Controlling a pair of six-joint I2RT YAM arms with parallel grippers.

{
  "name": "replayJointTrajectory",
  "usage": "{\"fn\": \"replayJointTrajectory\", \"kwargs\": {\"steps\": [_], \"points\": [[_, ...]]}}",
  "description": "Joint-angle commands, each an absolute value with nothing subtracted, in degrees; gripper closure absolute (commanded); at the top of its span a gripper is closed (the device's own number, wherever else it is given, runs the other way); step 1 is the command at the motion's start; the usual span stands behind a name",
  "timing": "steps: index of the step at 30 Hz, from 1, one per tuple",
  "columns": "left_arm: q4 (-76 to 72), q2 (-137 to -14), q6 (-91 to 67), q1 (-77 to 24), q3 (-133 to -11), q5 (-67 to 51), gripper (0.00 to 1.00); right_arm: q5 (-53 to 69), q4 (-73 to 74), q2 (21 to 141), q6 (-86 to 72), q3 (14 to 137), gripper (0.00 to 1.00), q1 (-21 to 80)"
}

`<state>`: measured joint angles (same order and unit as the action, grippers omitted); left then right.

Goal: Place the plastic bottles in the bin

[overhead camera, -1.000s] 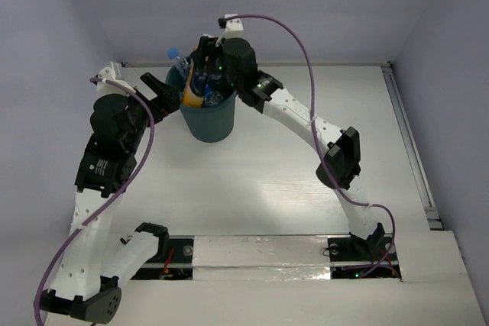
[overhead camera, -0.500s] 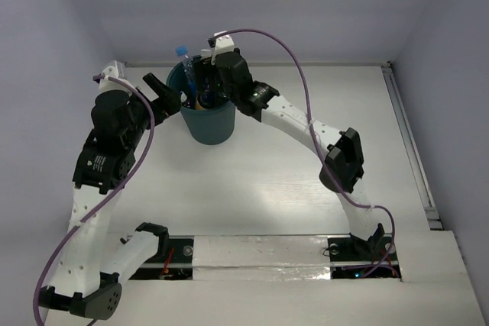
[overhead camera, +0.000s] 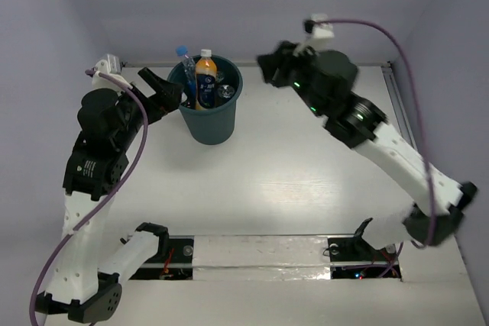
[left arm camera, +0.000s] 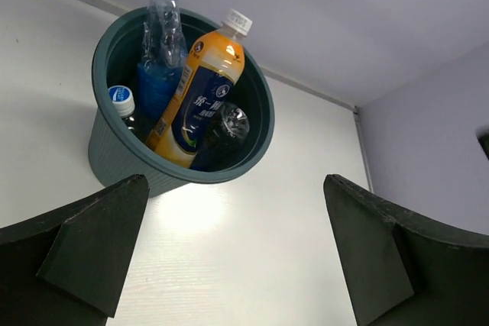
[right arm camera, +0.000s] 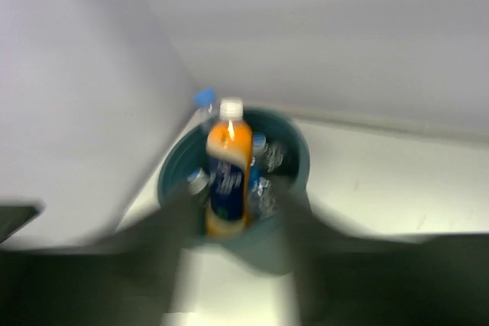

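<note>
The task looks finished: no bottle lies on the smooth pale desk (overhead camera: pixel 306 181). The ribbed, tapering teal bin (overhead camera: pixel 208 124) holds the glossy orange bottle (overhead camera: pixel 205 82) upright beside a clear blue-capped bottle (overhead camera: pixel 186 62). The left end effector (overhead camera: pixel 163 89) gapes wide and empty just beside the bin, while the right end effector (overhead camera: pixel 269 62) hangs well apart, its spread lost to blur.

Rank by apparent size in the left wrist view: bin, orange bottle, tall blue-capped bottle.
1. bin
2. orange bottle
3. tall blue-capped bottle: narrower, but partly hidden behind the orange one, so 2 versus 3 is unsure.
</note>
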<state>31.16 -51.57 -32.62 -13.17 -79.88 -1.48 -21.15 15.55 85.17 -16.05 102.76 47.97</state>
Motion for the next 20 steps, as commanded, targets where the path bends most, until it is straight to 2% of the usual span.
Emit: {"fn": "replayJointTrajectory", "kwargs": {"steps": [1,3,4,8,10,11,12,13,15,20], "points": [[30.7,-47.6,-33.4,-13.4,-80.2,-1.9,0.01,-24.0,12.0,66.5,-21.5,85.2,0.78,47.6],[31.9,-44.7,-33.2,-13.4,-79.1,-0.6,0.01,-27.4,14.7,57.8,-24.1,78.9,1.0,47.6],[32.3,-43.9,-33.1,-13.4,-78.6,-0.5,0.01,-28.8,16.6,50.6,-25.1,74.2,1.0,47.6],[34.8,-38.8,-33.6,-13.4,-75.4,2.3,0.01,-35.6,29.9,38.5,-33.2,66.6,1.0,47.6],[36.6,-37.4,-33.6,-13.4,-73.7,2.9,0.01,-40.7,33.0,34.9,-37.7,63.8,0.94,47.6],[37.1,-36.1,-33.7,-13.4,-73.3,3.1,0.01,-41.5,34.1,32.1,-39.0,61.8,0.88,47.6],[37.4,-35.6,-33.7,-13.4,-72.2,2.9,0.01,-41.7,35.0,31.0,-39.6,61.0,0.61,47.6],[37.5,-35.2,-33.7,-13.4,-71.9,2.8,0.01,-40.9,35.1,30.2,-40.2,60.5,0.45,47.6],[37.5,-34.6,-33.8,-13.4,-71.5,2.5,0.01,-39.7,35.0,29.8,-40.7,60.6,0.19,47.6],[35.9,-35.6,-34.0,-13.4,-70.9,0.4,0.01,-39.2,35.2,32.8,-37.1,65.4,0.05,47.6]]}}
